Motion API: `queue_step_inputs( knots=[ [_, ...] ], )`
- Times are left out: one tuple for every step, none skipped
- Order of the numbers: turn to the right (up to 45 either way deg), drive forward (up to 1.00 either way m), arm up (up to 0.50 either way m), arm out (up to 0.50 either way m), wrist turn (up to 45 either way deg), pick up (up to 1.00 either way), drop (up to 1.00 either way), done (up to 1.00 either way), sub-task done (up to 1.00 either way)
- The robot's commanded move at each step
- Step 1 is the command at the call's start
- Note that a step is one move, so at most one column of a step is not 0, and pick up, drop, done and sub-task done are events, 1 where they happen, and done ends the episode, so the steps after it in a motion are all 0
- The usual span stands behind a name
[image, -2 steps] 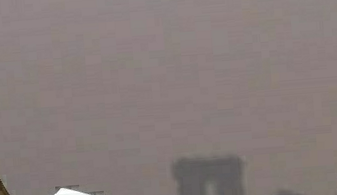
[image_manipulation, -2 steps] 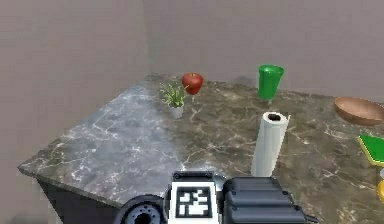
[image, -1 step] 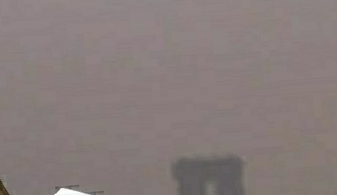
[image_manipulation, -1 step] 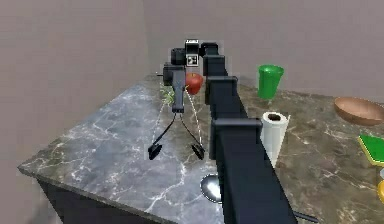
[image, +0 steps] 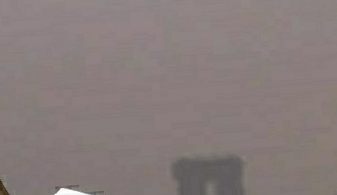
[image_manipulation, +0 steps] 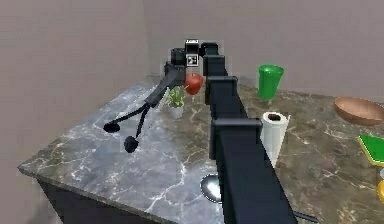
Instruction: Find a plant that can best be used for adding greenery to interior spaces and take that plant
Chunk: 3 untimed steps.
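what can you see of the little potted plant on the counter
The plant is small: a tuft of green leaves rising from a pale, whitish pot. It stands upright on the grey marbled countertop, toward the far side near the wall. A red round thing sits close behind it to the arm side view's right. The gripper reaches past its left side, with the dark body above the leaves. The gripper's open fingers are clear of the plant and hold nothing.
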Motion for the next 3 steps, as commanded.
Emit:
queue_step_inputs(
  knots=[
    [0.0,0.00,0.00,0.00,45.0,0.00,0.00,0.00,0.00],
    [0.0,0.00,0.00,0.00,45.0,0.00,0.00,0.00,0.00],
    [0.0,0.00,0.00,0.00,39.0,0.00,0.00,0.00,0.00]
  ],
)
